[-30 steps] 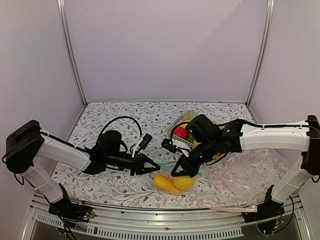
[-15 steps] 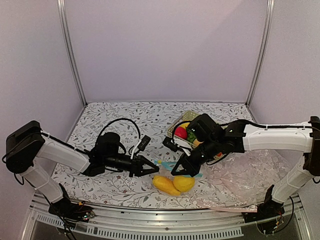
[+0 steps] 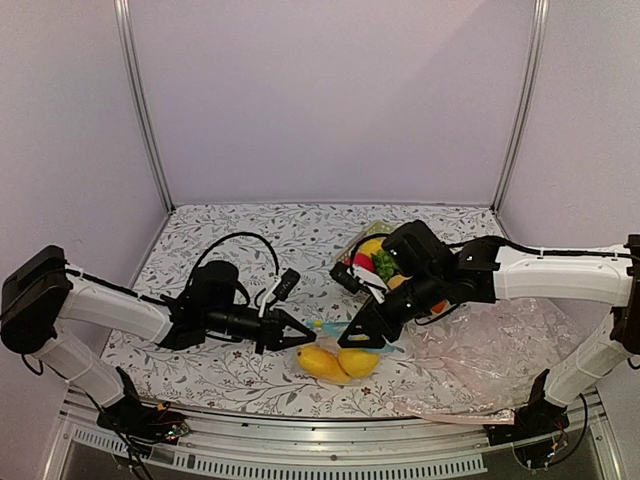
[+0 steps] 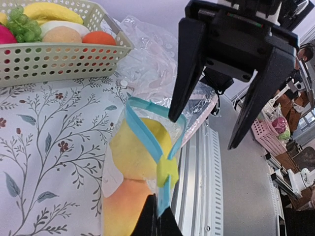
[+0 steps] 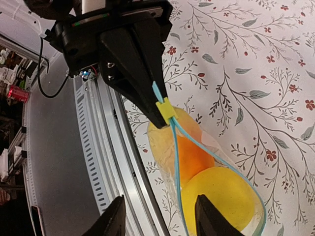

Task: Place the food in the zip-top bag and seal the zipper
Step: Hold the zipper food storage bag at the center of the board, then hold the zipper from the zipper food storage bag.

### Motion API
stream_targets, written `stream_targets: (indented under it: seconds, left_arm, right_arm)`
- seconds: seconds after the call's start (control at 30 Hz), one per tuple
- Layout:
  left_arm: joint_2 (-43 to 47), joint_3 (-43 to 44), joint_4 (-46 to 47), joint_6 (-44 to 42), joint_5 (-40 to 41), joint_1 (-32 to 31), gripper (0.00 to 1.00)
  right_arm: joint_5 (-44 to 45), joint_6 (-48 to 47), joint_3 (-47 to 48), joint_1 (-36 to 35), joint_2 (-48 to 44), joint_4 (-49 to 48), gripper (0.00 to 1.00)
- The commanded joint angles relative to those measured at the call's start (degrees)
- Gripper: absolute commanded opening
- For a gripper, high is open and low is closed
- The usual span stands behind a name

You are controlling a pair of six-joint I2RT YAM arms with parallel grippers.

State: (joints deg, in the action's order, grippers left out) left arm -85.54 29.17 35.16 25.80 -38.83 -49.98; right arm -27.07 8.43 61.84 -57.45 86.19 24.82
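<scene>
Right gripper [image 3: 358, 338] higher, zipper [image 5: 175, 162] between its fingers [image 5: 116, 219]

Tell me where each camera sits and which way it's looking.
Top external: above and behind the robot, looking down on the table; the left pincer and right pincer show, at the zip-top bag.
Left wrist: low, facing the right pincer and basket; its own shut pincer grips the zipper.
Right wrist: above the food, facing the left pincer; its own open pincer shows.
Both wrist views share the zipper.
</scene>
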Motion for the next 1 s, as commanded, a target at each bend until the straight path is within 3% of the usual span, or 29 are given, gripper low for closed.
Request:
stream_targets:
  seconds: [0.0,0.1,0.37,0.57,0.97]
  left_arm:
    - [3.8,3.2,-9.9,-6.3,3.5,-2.4,0.00]
    - [4.5,3.7,-11.1,-6.7,3.6,-3.1,0.00]
    - [2.4,7.7,-15.4,-8.5,3.4,-6.5,0.00]
    - [2.1,8.8,-15.9,-8.7,2.6,-6.7,0.00]
    - [1.9,9.6,-16.9,-9.0,1.2,-6.7,0.00]
  right_arm:
    - [0.5,1.8,-0.4,1.1,-4.3,-3.1,0.56]
    - [1.1,1.2,0.5,1.2,-4.8,-3.2,0.63]
    - [-1.0,-0.7,3.4,0.9,-2.2,-4.4,0.65]
    - [-4.0,-2.2,4.5,0.2,1.0,-5.0,0.53]
    - [-8.7,-4.5,5.0,0.2,5.5,-6.7,0.44]
